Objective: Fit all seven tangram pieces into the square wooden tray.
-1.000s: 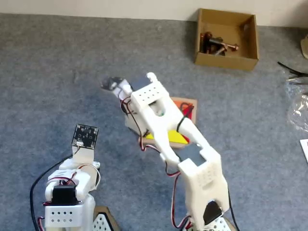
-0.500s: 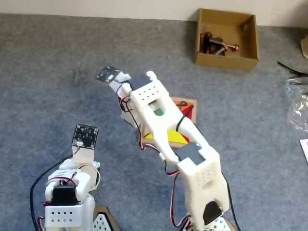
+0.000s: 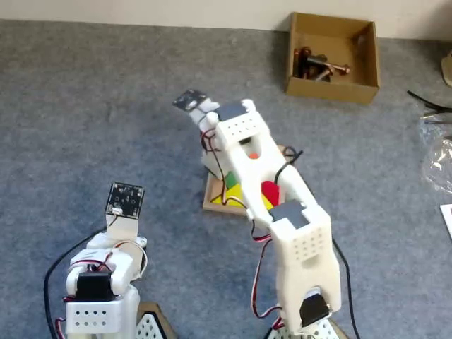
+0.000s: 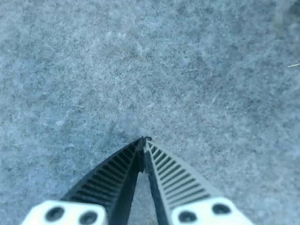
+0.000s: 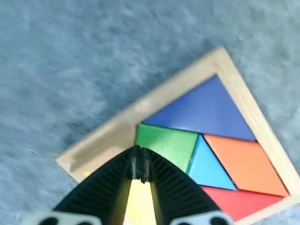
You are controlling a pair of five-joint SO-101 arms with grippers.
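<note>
The square wooden tray [image 5: 117, 129] lies on grey carpet, holding a blue triangle [image 5: 201, 110], a green square [image 5: 166, 143], a light blue triangle [image 5: 206, 166], an orange parallelogram [image 5: 246, 161], a red piece [image 5: 239, 201] and a yellow piece [image 5: 138, 201]. My right gripper [image 5: 139, 157] is shut and empty, hovering above the green square's edge and the yellow piece. In the high view the right arm [image 3: 247, 152] covers most of the tray [image 3: 212, 203]. My left gripper [image 4: 143, 140] is shut over bare carpet, its arm [image 3: 123, 205] at the near left.
A cardboard box [image 3: 332, 56] with metal parts stands at the far right. Black cables [image 3: 427, 106] and a clear plastic bag [image 3: 439, 162] lie at the right edge. Open carpet spreads to the left of the tray.
The right arm has swung to the right, its gripper now over the tray's left side. The left arm has not moved.
</note>
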